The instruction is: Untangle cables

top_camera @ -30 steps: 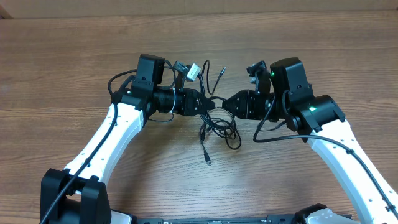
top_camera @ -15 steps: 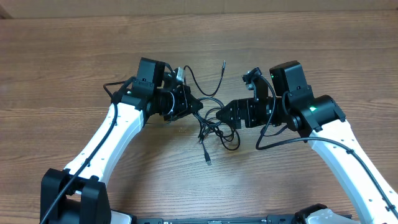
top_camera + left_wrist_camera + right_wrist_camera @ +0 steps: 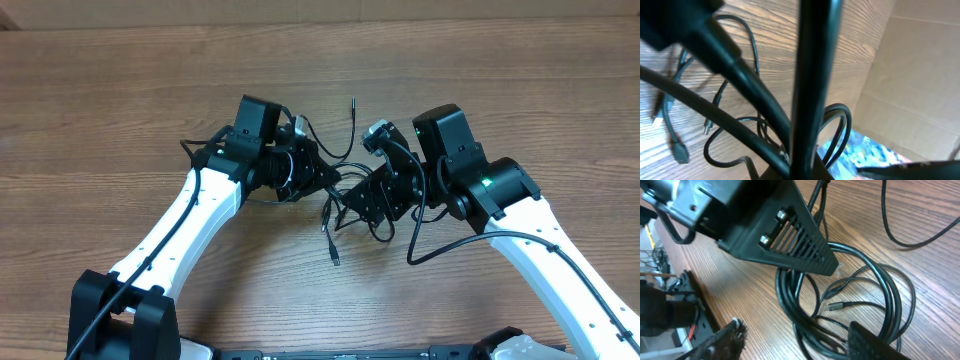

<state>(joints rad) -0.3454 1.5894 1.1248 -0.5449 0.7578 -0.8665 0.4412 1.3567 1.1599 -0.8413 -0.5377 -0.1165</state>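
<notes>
Jaws on the left gripper [image 3: 312,176] are pressed together on a strand of the cables [image 3: 788,287]. The right gripper [image 3: 795,326] has its jaws spread, one to either side of the bundle and not closed on it.

The wooden tabletop [image 3: 120,120] fills the overhead view, with a strip of cardboard [image 3: 300,10] along its 12 o'clock edge. The left arm [image 3: 190,215] reaches in from 7 o'clock and the right arm [image 3: 540,240] from 5 o'clock. Their black heads meet nose to nose near the centre.

The cables hang as a loose tangle from the left gripper right there, between and under the two grippers. Several loops spill toward 5 o'clock of the left gripper. From the right wrist, a thick run of strands passes under the left gripper's ribbed tip and curls round toward the lower edge.

One strand arcs away from the left gripper toward 1 o'clock and ends in a small tip [image 3: 352,100], well apart from the knot. Another trails toward 6 o'clock and ends in a plug [image 3: 335,260] lying flat on the wood. In the left wrist view a silver-white tip [image 3: 657,120] lies at 9 o'clock beside two darker plug ends.
</notes>
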